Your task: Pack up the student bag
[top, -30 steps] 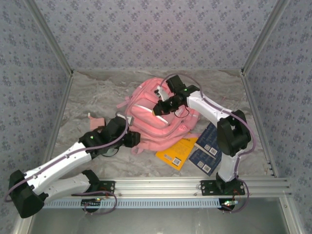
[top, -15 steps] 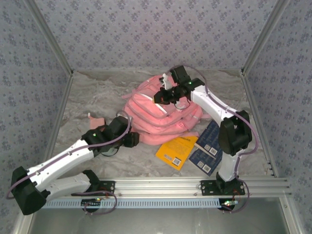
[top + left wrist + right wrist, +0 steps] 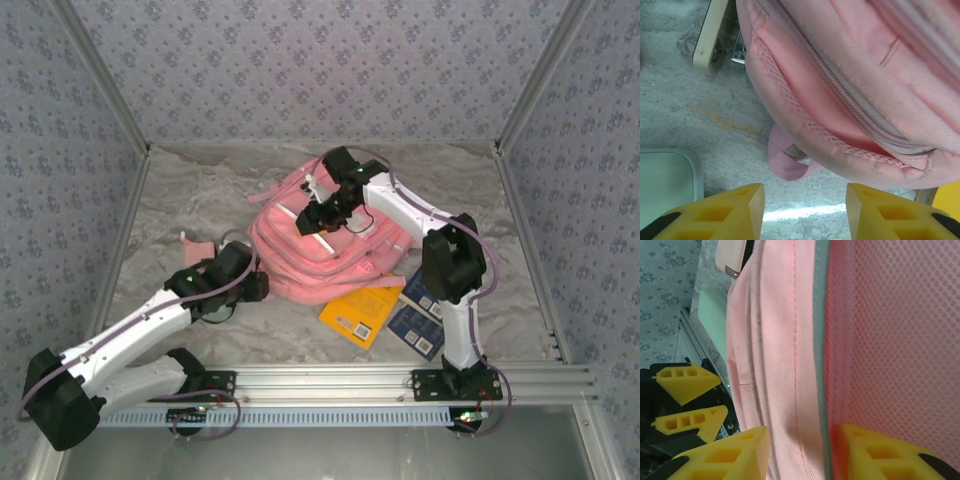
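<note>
The student bag [image 3: 320,258], a big soft pink backpack, lies in the middle of the marble table. My right gripper [image 3: 318,212] is on top of it, partly open around the edge of its opening. In the right wrist view one finger is on the pink outer fabric [image 3: 785,340] and the other against the mesh lining, so my right gripper [image 3: 804,450] straddles that edge. My left gripper [image 3: 258,285] sits at the bag's lower left corner. It is open with nothing between its fingers, as the left wrist view shows: left gripper [image 3: 805,210], just short of a small strap loop [image 3: 787,162] under the bag [image 3: 865,75].
A yellow book [image 3: 362,310] and dark blue books [image 3: 425,310] lie right of the bag's near edge. A small pink piece [image 3: 196,246] lies at the left. A pale green flat item [image 3: 665,175] and a cream object [image 3: 710,30] lie beside the bag. Patterned walls close three sides.
My right gripper has moved slightly left across the bag, and the bag lies much where it was. My left gripper has drawn back slightly from the bag's corner.
</note>
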Controlling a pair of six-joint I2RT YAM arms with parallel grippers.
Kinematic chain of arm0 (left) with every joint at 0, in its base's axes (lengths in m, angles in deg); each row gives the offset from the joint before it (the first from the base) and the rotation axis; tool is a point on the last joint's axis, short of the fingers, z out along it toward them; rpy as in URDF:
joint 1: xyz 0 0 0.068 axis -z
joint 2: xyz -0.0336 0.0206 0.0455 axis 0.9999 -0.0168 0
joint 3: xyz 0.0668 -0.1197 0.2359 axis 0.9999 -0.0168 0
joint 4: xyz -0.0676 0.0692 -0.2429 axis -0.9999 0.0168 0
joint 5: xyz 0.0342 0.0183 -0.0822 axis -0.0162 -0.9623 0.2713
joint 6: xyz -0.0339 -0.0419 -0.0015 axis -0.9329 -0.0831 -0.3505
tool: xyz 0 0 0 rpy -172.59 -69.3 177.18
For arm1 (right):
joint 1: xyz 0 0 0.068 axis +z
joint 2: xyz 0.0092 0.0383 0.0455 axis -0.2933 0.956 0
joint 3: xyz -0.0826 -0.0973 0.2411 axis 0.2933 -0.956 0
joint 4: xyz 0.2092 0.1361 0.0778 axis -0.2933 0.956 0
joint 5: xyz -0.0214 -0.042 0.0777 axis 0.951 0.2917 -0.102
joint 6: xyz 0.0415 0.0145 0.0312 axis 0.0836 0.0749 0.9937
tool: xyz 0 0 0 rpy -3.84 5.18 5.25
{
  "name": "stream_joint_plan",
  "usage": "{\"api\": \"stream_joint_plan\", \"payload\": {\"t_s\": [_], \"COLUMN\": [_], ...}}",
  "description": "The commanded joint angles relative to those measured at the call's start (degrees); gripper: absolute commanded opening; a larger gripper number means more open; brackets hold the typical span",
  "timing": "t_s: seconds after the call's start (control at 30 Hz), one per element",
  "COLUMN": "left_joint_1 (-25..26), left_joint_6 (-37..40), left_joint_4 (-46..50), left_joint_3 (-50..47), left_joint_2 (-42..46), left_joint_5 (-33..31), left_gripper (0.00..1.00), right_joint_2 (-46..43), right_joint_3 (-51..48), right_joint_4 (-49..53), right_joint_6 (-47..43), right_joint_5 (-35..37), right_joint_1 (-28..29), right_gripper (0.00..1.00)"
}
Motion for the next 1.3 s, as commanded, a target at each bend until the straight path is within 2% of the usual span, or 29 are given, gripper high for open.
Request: {"api": "stream_joint_plan", "payload": {"t_s": [0.0, 0.17, 0.5, 0.87, 1.07, 1.27], "left_joint_1": [-0.5, -0.5, -0.5, -0.6, -0.6, -0.6], "left_joint_6": [-0.4, -0.2, -0.2, -0.4, -0.5, -0.4], "left_joint_4": [-0.8, -0.6, -0.9, -1.3, -1.8, -2.9], "left_joint_3": [-0.5, -0.8, -1.4, -2.7, -3.2, -3.8], "left_joint_2": [1.9, 2.0, 2.2, 2.6, 2.6, 1.7], "left_joint_5": [-0.5, -0.4, -0.3, -0.2, -0.1, -0.2], "left_gripper": [0.45, 0.45, 0.45, 0.45, 0.45, 0.45], "right_joint_2": [-0.6, -0.5, 1.7, 4.4, 4.9, 8.1], "right_joint_3": [3.5, 5.3, 5.2, 4.3, 4.1, 5.9], "right_joint_4": [3.0, 3.5, 7.2, 7.2, 6.4, 8.2], "right_joint_6": [-1.8, -1.1, -3.5, -4.4, -5.7, -6.0], "right_joint_5": [0.4, 0.0, -6.9, -5.9, -10.5, -7.8], "right_joint_1": [-0.2, -0.2, 0.0, -1.2, -0.1, 0.3], "right_gripper": [0.42, 0.40, 0.37, 0.37, 0.34, 0.34]}}
